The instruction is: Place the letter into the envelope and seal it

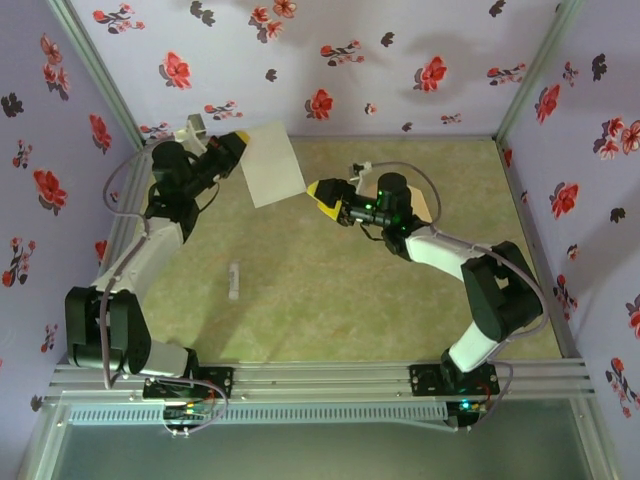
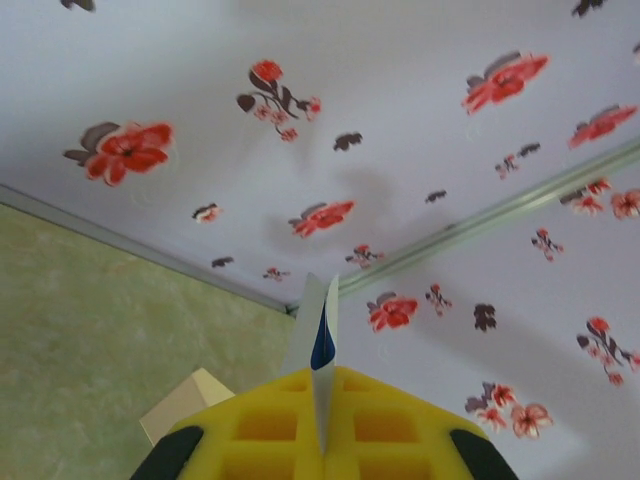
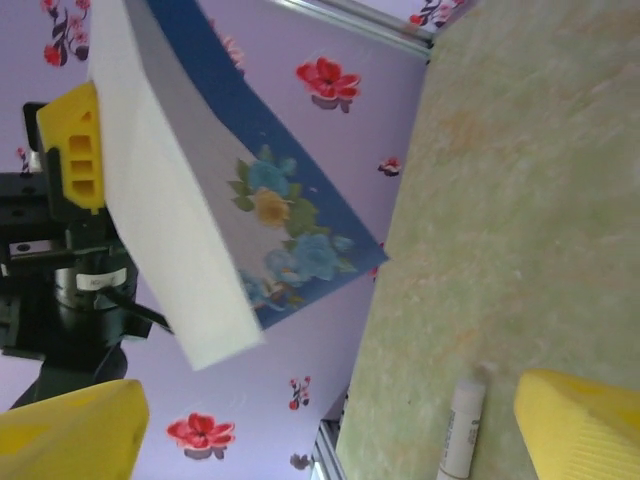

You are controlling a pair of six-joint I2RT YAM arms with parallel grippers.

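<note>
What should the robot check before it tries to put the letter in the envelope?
1. Left fingers shut on the letter: ok, they pinch one edge.
2. Right fingers open and off the letter: ok.
3. Letter lifted off the table: ok, it hangs in the air.
4. Envelope flap open and ready: cannot tell, it is mostly hidden behind the right arm.
5. White stick out of the way: ok, it lies on the table apart from both arms.
</note>
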